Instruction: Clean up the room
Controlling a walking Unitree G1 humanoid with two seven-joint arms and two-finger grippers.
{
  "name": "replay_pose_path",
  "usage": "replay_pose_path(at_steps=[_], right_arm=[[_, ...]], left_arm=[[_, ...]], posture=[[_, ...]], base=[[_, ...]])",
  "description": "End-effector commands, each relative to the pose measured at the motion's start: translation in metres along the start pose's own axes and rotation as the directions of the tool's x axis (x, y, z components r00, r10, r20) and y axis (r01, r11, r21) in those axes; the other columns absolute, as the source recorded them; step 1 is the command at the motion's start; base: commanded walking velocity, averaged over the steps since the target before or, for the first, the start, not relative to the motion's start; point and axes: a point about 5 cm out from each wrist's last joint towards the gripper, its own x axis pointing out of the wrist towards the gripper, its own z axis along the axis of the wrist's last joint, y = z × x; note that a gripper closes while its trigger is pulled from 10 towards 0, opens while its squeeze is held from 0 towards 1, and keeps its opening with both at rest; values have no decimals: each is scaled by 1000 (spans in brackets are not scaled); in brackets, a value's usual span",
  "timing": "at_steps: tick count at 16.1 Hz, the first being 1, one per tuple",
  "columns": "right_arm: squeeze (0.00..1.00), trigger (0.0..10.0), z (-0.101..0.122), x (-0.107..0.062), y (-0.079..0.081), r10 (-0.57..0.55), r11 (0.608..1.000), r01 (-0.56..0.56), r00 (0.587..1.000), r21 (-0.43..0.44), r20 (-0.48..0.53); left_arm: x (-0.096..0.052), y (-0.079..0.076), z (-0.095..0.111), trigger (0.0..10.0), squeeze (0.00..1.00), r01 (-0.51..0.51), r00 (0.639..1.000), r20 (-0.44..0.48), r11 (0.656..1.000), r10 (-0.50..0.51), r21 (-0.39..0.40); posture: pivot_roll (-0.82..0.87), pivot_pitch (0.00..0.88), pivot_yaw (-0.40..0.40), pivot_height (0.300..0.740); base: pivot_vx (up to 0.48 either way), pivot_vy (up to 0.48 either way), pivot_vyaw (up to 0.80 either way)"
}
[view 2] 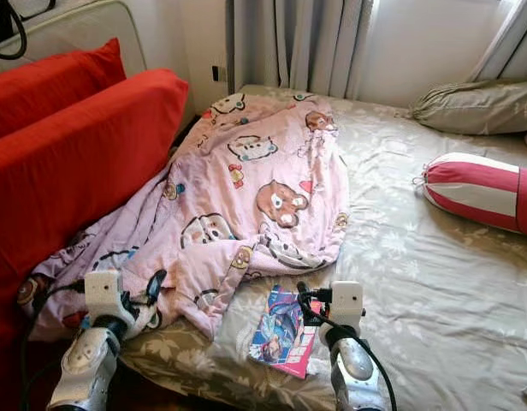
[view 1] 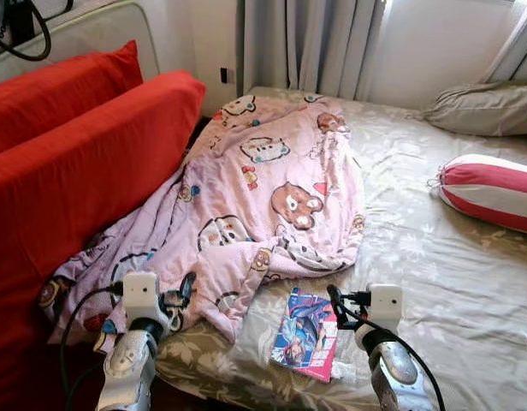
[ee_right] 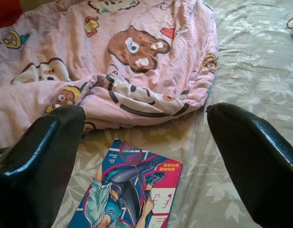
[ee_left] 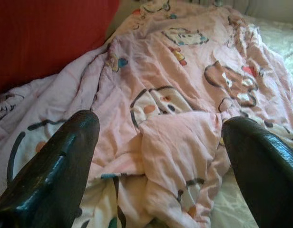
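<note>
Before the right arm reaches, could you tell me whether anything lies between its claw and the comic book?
Nothing visible does: the open right claw hovers directly over the colourful illustrated comic book; the rumpled pink cartoon-print blanket lies just beyond it.

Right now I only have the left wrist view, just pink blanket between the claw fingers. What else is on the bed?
Observer: A comic book lies on the sheet near the foot edge, just clear of the pink blanket.
Operator: Where is the right claw?
Observer: The right claw hovers open just over the comic book.
Operator: Anything further up the bed?
Observer: A red and white striped bolster lies on the right side, with a grey pillow beyond it.
Operator: And left of the blanket?
Observer: Red cushions stand along that edge.
</note>
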Motion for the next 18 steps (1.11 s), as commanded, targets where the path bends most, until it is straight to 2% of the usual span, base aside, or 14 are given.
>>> replay_pose_path(at_steps=[1,5,10,13,18], right_arm=[[0,10000,-3,-1,-2,-16,1000,16,1000,-4,-20],[0,10000,-1,-2,-5,-38,999,38,999,-5,5],[0,10000,-6,-1,0,-29,999,29,999,-14,-28],[0,10000,-8,-1,1,-31,999,30,999,-28,-39],[0,10000,-6,-2,-3,-55,998,54,998,-24,-25]], left_arm=[[1,1,1,10000,0,-3,1000,-5,1000,3,-9],[1,-3,-1,10000,0,11,1000,-14,1000,-11,-8],[4,0,5,10000,0,11,1000,1,1000,-11,7],[3,-2,3,10000,0,15,1000,-7,1000,-15,5],[3,-4,2,10000,0,17,1000,-12,1000,-17,0]], posture=[[24,78,-47,685],[21,78,-46,680],[30,77,-44,680],[30,76,-44,645],[29,75,-42,640]], base=[[0,0,0],[0,0,0],[0,0,0],[0,0,0],[0,0,0]])
